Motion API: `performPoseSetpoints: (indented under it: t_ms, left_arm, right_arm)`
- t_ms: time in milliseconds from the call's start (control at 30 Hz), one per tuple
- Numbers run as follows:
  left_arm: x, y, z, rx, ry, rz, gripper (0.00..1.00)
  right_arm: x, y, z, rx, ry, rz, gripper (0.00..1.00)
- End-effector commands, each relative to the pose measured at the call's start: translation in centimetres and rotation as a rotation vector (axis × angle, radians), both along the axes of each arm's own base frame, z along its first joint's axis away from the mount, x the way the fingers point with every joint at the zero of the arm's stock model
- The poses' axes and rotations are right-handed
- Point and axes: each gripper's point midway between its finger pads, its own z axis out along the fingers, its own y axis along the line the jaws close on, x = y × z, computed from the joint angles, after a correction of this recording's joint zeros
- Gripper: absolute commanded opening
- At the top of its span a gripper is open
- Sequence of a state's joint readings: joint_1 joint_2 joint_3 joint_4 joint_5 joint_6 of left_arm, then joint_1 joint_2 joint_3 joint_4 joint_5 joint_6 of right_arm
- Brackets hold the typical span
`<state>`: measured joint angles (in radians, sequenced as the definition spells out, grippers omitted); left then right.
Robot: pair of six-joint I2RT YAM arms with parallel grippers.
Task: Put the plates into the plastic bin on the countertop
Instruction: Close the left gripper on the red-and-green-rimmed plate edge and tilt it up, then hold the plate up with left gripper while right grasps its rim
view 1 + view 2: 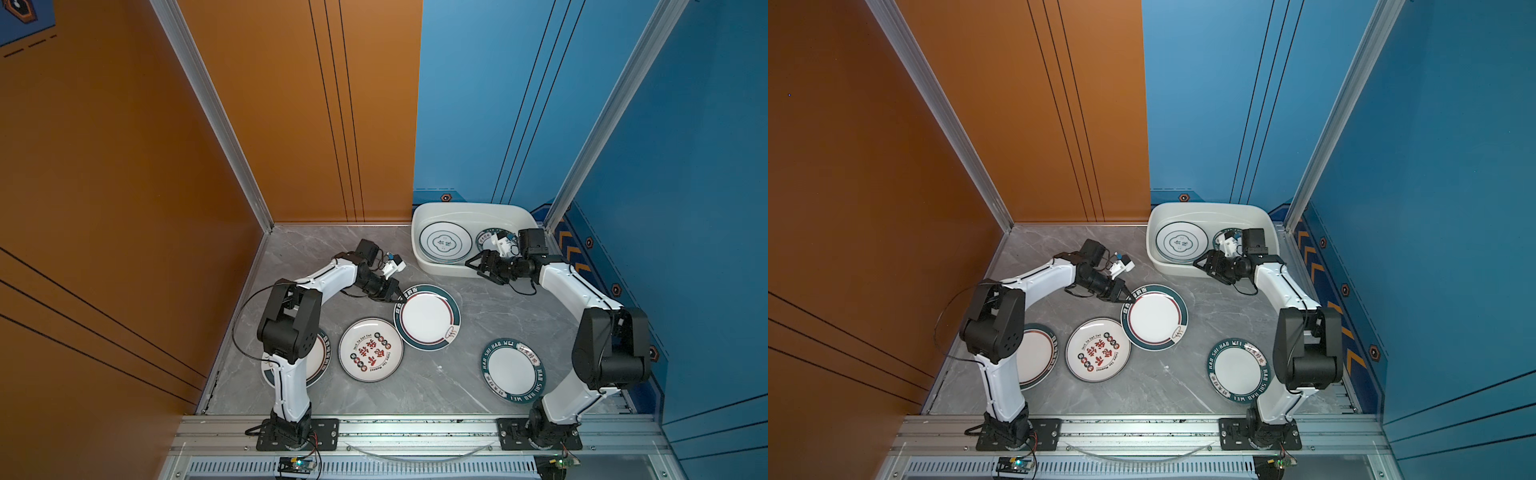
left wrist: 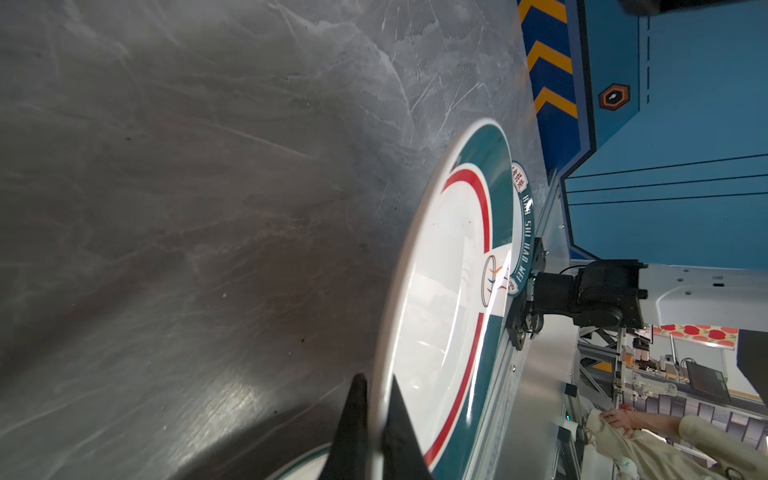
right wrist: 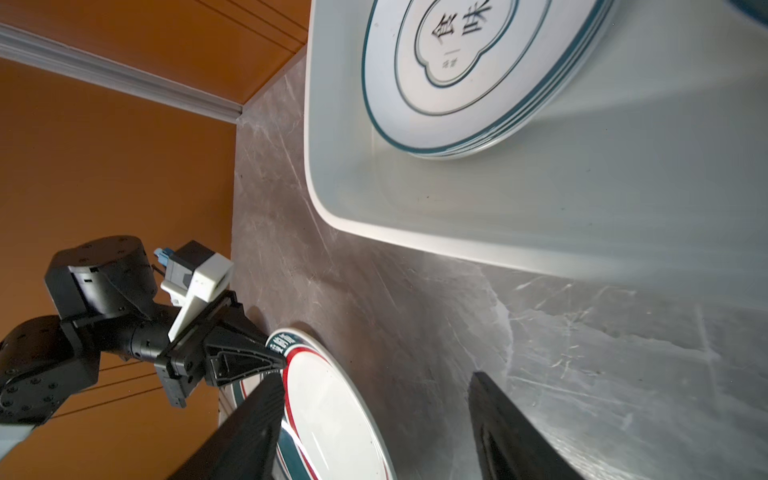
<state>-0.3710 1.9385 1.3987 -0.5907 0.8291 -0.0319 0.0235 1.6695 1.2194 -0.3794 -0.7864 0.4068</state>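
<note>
Plates (image 1: 370,350): three on countertop (image 1: 457,374); left gripper (image 1: 400,296) pinching green-rimmed plate (image 1: 427,318) rim; right gripper (image 1: 480,272) spread wide, empty

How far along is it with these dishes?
Done: a plate stack and another plate in the bin. In hand: left gripper pinches the red-ringed plate's rim; right gripper open, empty. Left: that plate, the red-lettered plate, the HAO WEI plate and a plate under the left arm.
</note>
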Motion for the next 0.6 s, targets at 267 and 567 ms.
performPoseSetpoints:
  t_ms: [267,567]
  left_arm:
    - [2.4,1.8,5.6,-0.114,0.023,0.174,0.00]
    - [3.9,2.7,7.4,-0.123,0.022,0.252,0.00]
  right_arm:
    - [-1.9,3.8,1.1,0.024,-0.073,0.171,0.72]
    - [-3.2,6.7,-0.2,0.070,-0.038,0.263,0.71]
